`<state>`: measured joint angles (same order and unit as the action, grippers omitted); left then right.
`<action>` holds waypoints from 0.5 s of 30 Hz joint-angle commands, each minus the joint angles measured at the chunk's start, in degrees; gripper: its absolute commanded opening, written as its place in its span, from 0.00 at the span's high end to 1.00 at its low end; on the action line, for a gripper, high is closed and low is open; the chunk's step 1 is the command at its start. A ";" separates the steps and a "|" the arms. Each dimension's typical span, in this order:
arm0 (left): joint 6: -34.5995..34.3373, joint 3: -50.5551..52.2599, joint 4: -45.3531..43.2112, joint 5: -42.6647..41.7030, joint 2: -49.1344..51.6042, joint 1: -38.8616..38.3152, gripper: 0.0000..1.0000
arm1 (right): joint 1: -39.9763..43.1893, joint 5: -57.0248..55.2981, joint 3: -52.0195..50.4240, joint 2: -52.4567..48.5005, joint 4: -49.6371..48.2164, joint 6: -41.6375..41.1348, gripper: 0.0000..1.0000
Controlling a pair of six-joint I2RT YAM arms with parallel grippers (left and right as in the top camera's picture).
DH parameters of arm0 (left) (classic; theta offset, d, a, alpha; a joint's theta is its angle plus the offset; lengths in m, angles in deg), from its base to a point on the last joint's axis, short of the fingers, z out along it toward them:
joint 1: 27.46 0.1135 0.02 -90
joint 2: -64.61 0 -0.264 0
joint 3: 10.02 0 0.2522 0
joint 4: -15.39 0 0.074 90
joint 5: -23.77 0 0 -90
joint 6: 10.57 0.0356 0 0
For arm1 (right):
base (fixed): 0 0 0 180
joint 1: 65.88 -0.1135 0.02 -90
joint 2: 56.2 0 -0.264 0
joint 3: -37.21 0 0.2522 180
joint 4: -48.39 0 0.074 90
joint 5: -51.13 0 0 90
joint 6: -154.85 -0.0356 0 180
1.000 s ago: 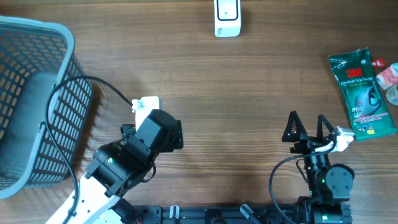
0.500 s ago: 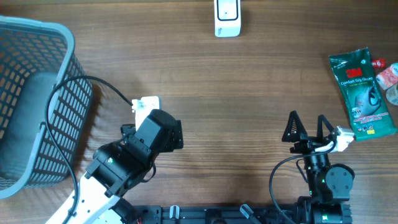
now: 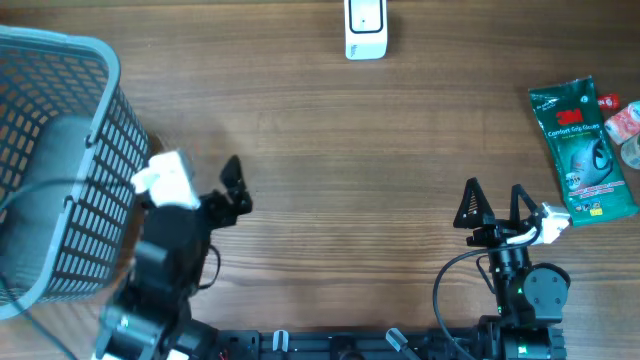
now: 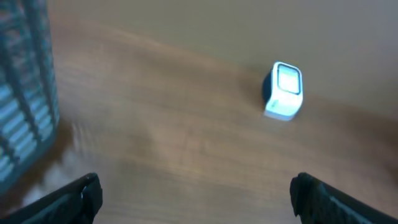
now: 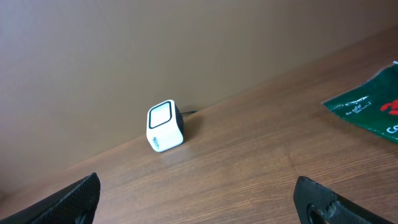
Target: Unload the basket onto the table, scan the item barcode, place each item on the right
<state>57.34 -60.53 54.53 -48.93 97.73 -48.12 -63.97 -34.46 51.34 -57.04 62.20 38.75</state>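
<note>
The item, a green printed packet (image 3: 583,150), lies flat at the table's right edge; its corner shows in the right wrist view (image 5: 373,106). The white barcode scanner (image 3: 365,28) stands at the far middle of the table, also seen from both wrists (image 4: 284,90) (image 5: 165,126). My right gripper (image 3: 494,195) (image 5: 198,183) is open and empty above bare wood, left of and nearer than the packet. My left gripper (image 3: 200,170) (image 4: 196,186) is open and empty beside the basket, far from the packet. The left wrist view is blurred.
A grey-blue mesh basket (image 3: 60,160) fills the left side, close to my left arm (image 4: 25,93). More small packets (image 3: 622,120) lie at the right edge beside the green one. A black cable runs from the left arm over the basket.
My left arm has swung left, toward the basket, and its wrist has turned. The right arm, packet and scanner have not moved.
</note>
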 commanded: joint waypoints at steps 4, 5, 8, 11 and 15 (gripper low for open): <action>6.91 18.58 -9.11 -10.73 -19.54 12.39 0.00 | -0.24 -0.98 -0.09 0.57 -0.13 0.22 0.00; 6.91 20.76 -10.56 -11.54 -21.64 13.57 0.00 | -0.24 -0.98 -0.09 0.57 -0.13 0.22 0.00; 6.91 26.99 -15.28 -11.93 -26.29 15.96 0.00 | -0.24 -0.98 -0.09 0.57 -0.13 0.22 0.01; 6.91 30.77 -17.14 -11.85 -28.28 17.07 0.00 | -0.24 -0.98 -0.07 0.57 -0.13 0.20 0.00; 6.97 33.51 -17.09 -11.67 -30.08 19.26 0.00 | -0.24 -0.98 -0.07 0.57 -0.13 0.20 0.00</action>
<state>62.87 -29.01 37.84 -59.99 69.53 -30.59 -63.97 -34.46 51.34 -56.98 62.22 38.75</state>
